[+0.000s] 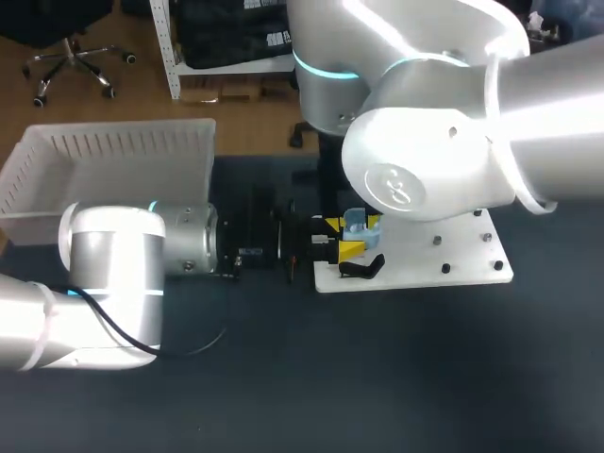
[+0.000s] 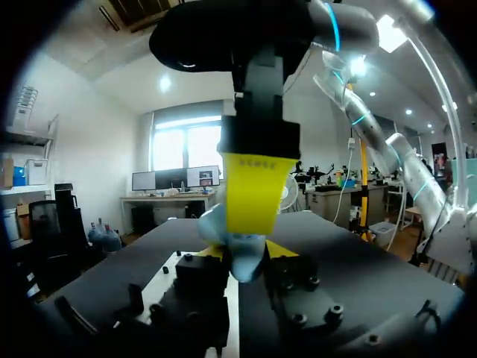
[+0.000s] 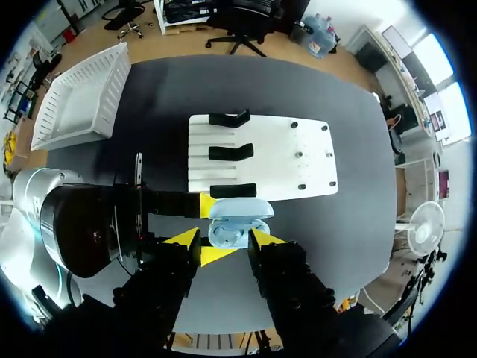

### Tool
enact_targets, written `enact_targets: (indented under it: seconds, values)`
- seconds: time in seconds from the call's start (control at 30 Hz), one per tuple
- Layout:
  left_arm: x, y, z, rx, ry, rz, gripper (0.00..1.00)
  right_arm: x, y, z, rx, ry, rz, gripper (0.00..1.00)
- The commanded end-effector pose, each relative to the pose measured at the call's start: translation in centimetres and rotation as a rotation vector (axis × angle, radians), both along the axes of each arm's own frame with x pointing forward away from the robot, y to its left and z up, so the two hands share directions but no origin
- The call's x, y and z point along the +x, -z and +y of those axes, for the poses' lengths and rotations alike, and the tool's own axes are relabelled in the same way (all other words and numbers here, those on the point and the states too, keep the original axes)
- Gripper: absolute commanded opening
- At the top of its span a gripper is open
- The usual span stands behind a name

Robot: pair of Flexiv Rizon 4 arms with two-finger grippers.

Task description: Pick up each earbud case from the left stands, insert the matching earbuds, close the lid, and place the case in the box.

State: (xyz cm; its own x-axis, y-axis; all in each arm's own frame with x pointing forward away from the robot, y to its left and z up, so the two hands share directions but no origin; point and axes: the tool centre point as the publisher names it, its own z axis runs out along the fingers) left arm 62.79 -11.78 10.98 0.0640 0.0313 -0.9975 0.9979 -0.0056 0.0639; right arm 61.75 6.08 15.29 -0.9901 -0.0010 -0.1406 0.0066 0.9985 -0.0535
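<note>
A light blue earbud case [image 1: 357, 225] with its lid open is held above the near edge of the white stand board [image 1: 425, 260]. My left gripper [image 1: 342, 238] comes in from the left and is shut on the case [image 2: 242, 265]. In the right wrist view the case [image 3: 232, 224] lies between the yellow tips of my right gripper [image 3: 226, 242], which stands open just clear of its sides. One yellow fingertip [image 3: 205, 203] of the left gripper presses the case from the side. The right arm's big yellow finger [image 2: 253, 194] hangs down right over the case.
Three black stands [image 3: 231, 151] sit in a row on the white board [image 3: 298, 160], all bare. The white slatted box [image 1: 57, 189] stands at the back left [image 3: 78, 104]. The right arm's bulk [image 1: 444, 151] hides much of the board in the head view.
</note>
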Motion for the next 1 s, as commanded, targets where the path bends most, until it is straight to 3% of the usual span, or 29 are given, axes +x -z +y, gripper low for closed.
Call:
enact_targets:
  seconds: [0.03, 0.23, 0.27, 0.37, 0.4, 0.57, 0.77, 1.0]
  values:
    - [-0.2, 0.0, 0.0, -0.003, -0.008, -0.003, 0.0, -0.7, -0.6, -0.1, 0.004, 0.002, -0.019, 0.41]
    - [-0.2, 0.0, 0.0, -0.003, -0.008, -0.003, 0.0, -1.0, -2.1, -0.4, 0.024, 0.009, -0.048, 0.49]
    - [-0.2, 0.0, 0.0, -0.003, -0.008, -0.003, 0.0, -0.8, -2.3, -0.8, 0.027, 0.027, -0.054, 0.55]
    - [-0.2, 0.0, 0.0, -0.003, -0.008, -0.003, 0.0, 0.2, -2.9, -2.0, 0.042, 0.081, -0.07, 0.93]
    - [-0.2, 0.0, 0.0, -0.003, -0.008, -0.003, 0.0, 0.7, -3.0, -2.3, 0.043, 0.1, -0.076, 1.0]
    - [-0.2, 0.0, 0.0, -0.003, -0.008, -0.003, 0.0, 3.0, -3.5, -3.8, 0.058, 0.199, -0.082, 1.0]
    - [-0.2, 0.0, 0.0, -0.003, -0.008, -0.003, 0.0, 5.7, -2.2, -5.7, 0.048, 0.273, -0.035, 1.0]
    - [-0.2, 0.0, 0.0, -0.003, -0.008, -0.003, 0.0, 5.7, 0.3, -6.5, 0.035, 0.283, 0.038, 1.0]
